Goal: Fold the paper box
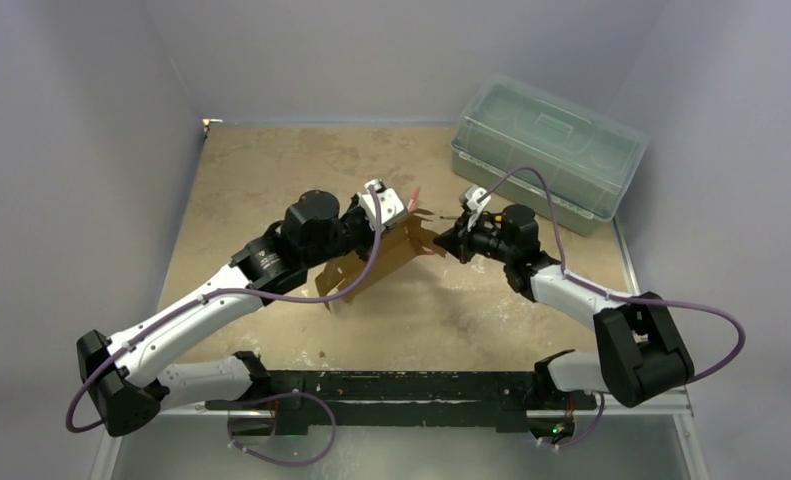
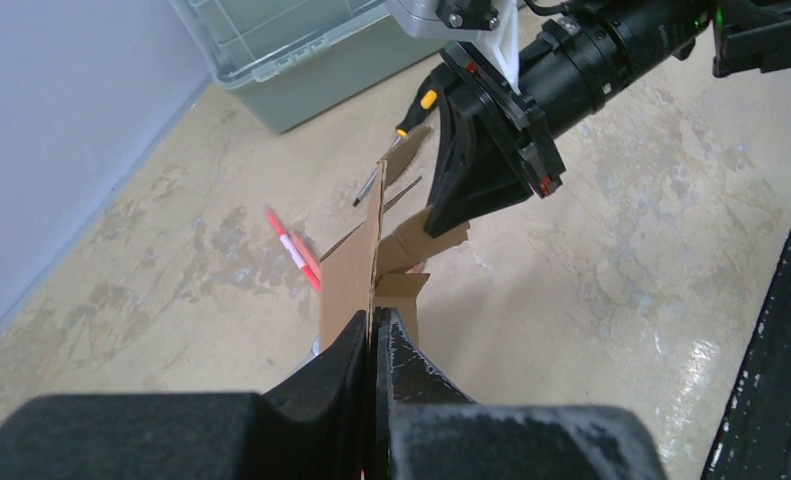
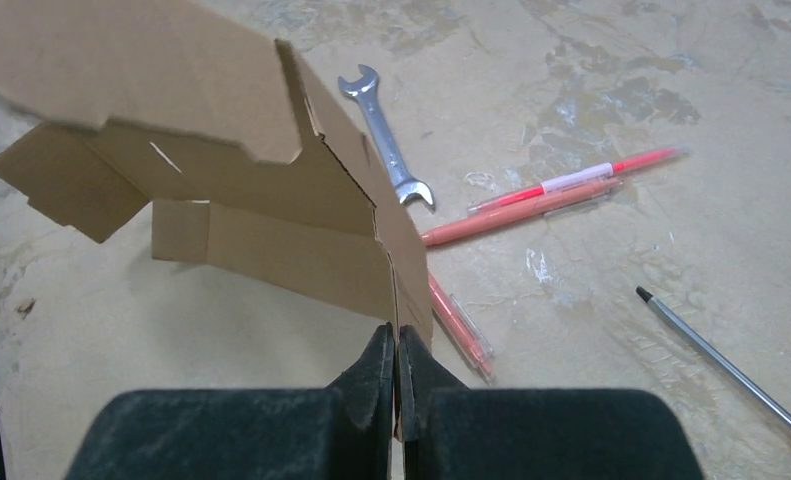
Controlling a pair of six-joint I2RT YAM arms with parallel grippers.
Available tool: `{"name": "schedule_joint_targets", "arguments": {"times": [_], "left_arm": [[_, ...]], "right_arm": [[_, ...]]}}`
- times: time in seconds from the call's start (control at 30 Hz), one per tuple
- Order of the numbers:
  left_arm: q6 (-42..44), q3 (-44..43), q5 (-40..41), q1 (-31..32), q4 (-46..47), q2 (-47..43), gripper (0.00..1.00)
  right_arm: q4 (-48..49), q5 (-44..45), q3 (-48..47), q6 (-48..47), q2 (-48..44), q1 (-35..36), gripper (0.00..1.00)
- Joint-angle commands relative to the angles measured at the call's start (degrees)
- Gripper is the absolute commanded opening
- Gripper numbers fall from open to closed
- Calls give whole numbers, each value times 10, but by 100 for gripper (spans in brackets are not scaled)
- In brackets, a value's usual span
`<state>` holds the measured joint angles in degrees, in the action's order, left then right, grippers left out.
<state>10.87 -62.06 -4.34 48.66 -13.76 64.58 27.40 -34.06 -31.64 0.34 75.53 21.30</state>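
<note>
The paper box (image 1: 396, 255) is a brown cardboard die-cut sheet held off the table between both arms, partly bent, its flaps hanging loose. My left gripper (image 1: 389, 212) is shut on one edge of the sheet; in the left wrist view (image 2: 374, 318) the cardboard (image 2: 356, 265) stands edge-on between the closed fingers. My right gripper (image 1: 449, 240) is shut on the opposite end; in the right wrist view (image 3: 396, 335) the sheet (image 3: 241, 190) spreads away to the upper left from the pinched edge.
A green-tinted plastic lidded bin (image 1: 546, 150) stands at the back right. Under the sheet lie a wrench (image 3: 386, 150), red pens (image 3: 551, 195) and a screwdriver (image 3: 721, 365). A black rail (image 1: 391, 390) runs along the near edge.
</note>
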Motion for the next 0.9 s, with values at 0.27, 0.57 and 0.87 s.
{"name": "schedule_joint_targets", "arguments": {"times": [0.27,0.57,0.87], "left_arm": [[-9,18,-25,2,11,-64,0],[-14,25,0,3,2,-99,0],[-19,54,11,2,41,-123,0]], "right_arm": [[-57,-51,-43,-29,23,-3,0],[-130,-85,-86,-79,44,-3,0],[-164,-84,-108,-91,54,-3,0]]}}
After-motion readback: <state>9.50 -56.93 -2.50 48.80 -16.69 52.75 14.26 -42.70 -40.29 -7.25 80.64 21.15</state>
